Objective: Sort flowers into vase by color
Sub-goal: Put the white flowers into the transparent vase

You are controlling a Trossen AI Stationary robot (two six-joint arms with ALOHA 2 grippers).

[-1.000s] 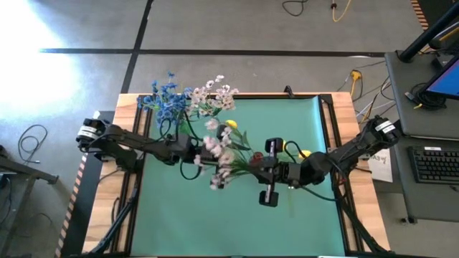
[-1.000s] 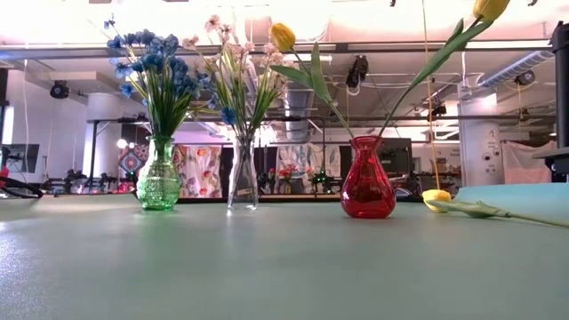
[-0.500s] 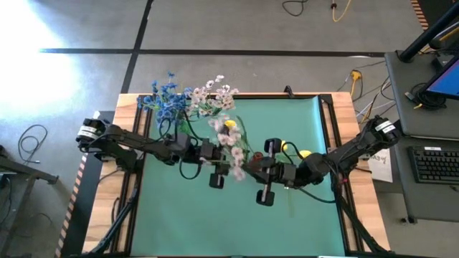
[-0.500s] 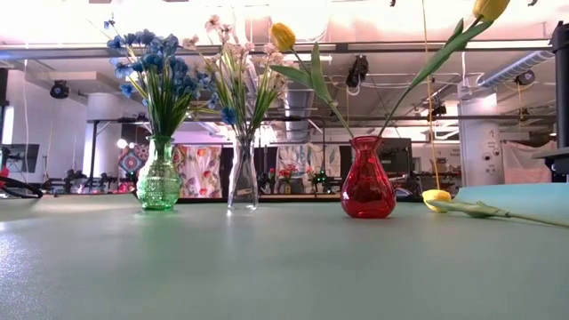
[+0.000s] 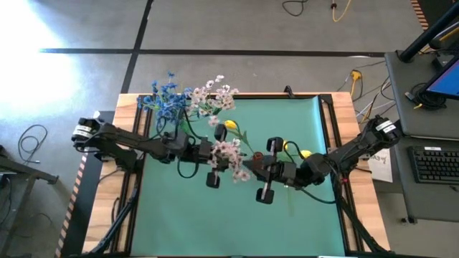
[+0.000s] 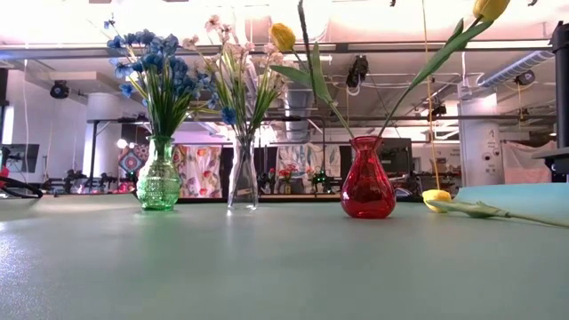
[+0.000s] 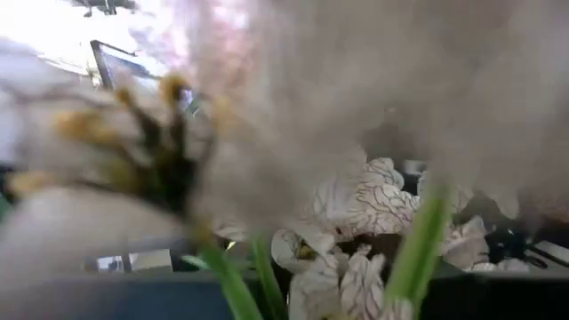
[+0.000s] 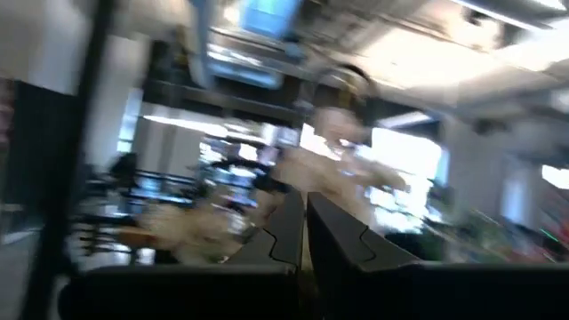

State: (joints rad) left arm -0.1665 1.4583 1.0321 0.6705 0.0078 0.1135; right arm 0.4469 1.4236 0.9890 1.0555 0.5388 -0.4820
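Glass vases (image 6: 237, 169), three, stand beside one loose yellow tulip (image 6: 437, 199).

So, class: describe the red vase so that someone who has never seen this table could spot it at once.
Look along the green table in the low view to the row of three vases at its far side. The red vase stands rightmost, apart from the green vase and clear vase. It alone is red and holds yellow tulips.

The high view looks straight down on the table (image 5: 287, 215). The low view looks level across it, sharing the three vases (image 6: 367, 180). The left wrist view sits close against pink-white blossoms (image 7: 356, 213).
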